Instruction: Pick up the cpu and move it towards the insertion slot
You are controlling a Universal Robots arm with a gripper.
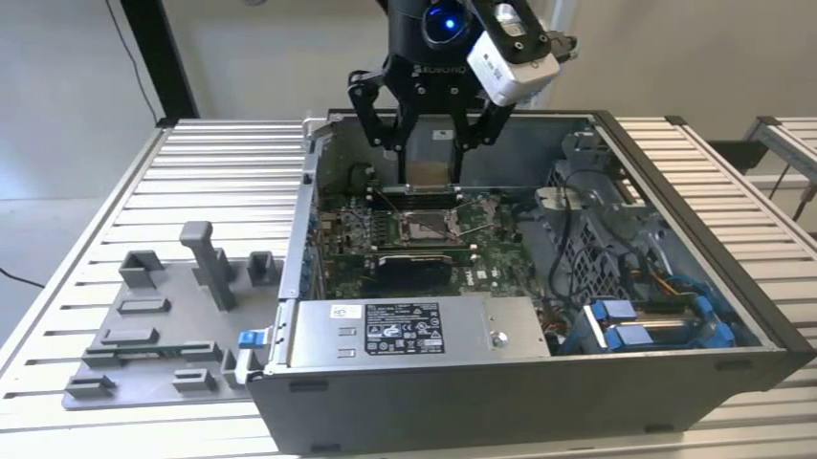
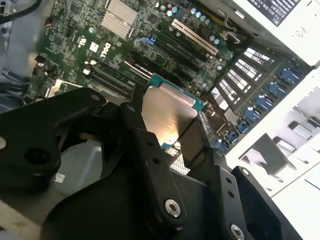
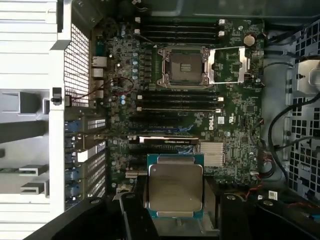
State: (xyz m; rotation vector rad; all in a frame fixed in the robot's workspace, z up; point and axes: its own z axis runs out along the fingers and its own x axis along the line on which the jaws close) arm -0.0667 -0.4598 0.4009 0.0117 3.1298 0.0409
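My gripper [image 1: 427, 153] hangs over the back of the open computer case and is shut on the cpu [image 1: 428, 171], a thin square chip. In both wrist views its silvery metal top with a green rim shows between the black fingers: cpu [image 3: 174, 186], cpu [image 2: 167, 116]. The insertion slot [image 1: 424, 226] lies on the green motherboard just below and in front of the held chip, in the exterior view. Its silver frame stands open, with a tan-grey centre, insertion slot [image 3: 185, 66]. The cpu is held above the board, apart from the slot.
The grey case [image 1: 664, 306] has tall walls around the board. A power supply [image 1: 402, 328] sits at the front, and cables and blue drive bays [image 1: 645, 320] on the exterior view's right. Grey plastic fixture blocks [image 1: 166, 306] stand on the slatted table at the left.
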